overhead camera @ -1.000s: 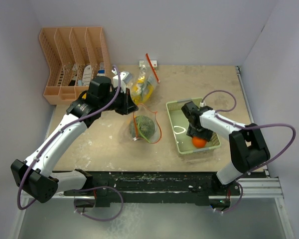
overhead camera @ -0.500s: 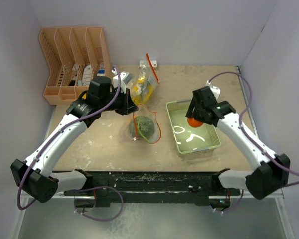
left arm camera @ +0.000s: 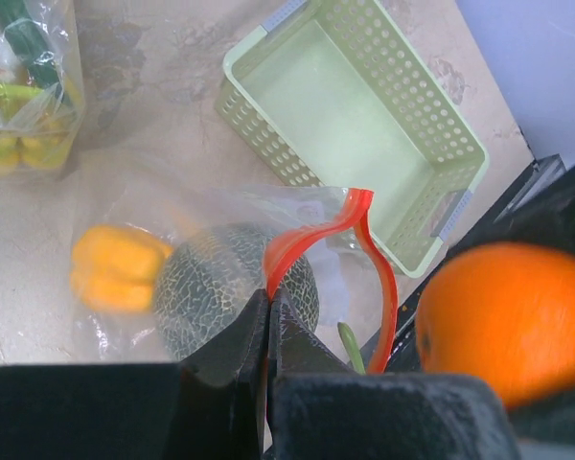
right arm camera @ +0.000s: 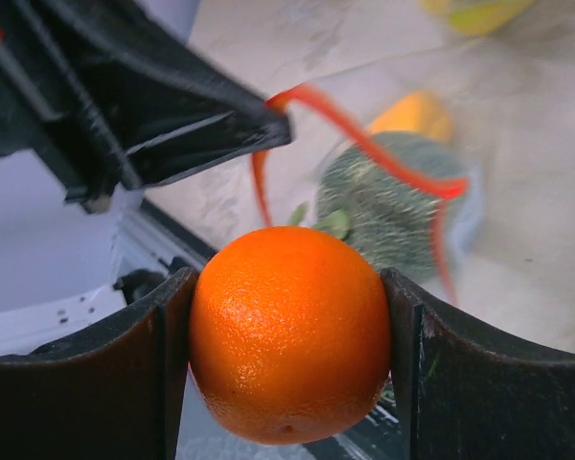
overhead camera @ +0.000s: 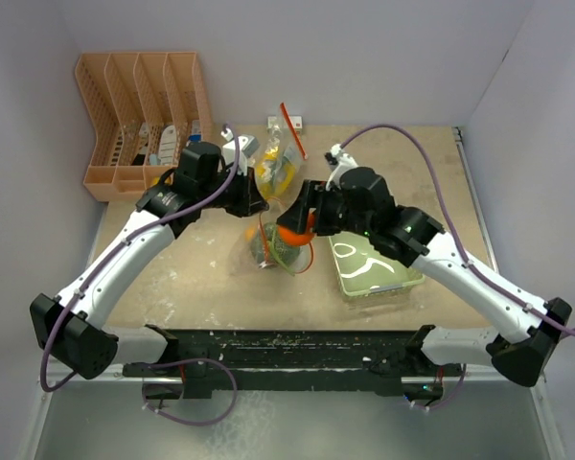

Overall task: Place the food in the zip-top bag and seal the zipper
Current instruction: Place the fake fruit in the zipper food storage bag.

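The clear zip-top bag (overhead camera: pixel 280 247) lies mid-table with the grey-green melon (left arm camera: pixel 232 287) and the orange-yellow bell pepper (left arm camera: pixel 115 264) inside. My left gripper (overhead camera: pixel 257 205) is shut on the red-orange zipper strip (left arm camera: pixel 311 238) and holds the mouth up and open. My right gripper (overhead camera: pixel 292 230) is shut on the small orange fruit (right arm camera: pixel 289 331) and holds it just above the bag's mouth, next to the left gripper. The orange fruit also shows in the left wrist view (left arm camera: pixel 508 321). The banana bunch is not visible in this bag.
The pale green basket (overhead camera: pixel 374 273) stands right of the bag. A second clear bag of yellow items (overhead camera: pixel 276 165) lies at the back. The peach organiser (overhead camera: pixel 139 115) stands at the back left.
My right gripper lifted the orange fruit out of the green basket and carried it left to the bag's mouth. My left gripper kept its hold on the zipper strip.
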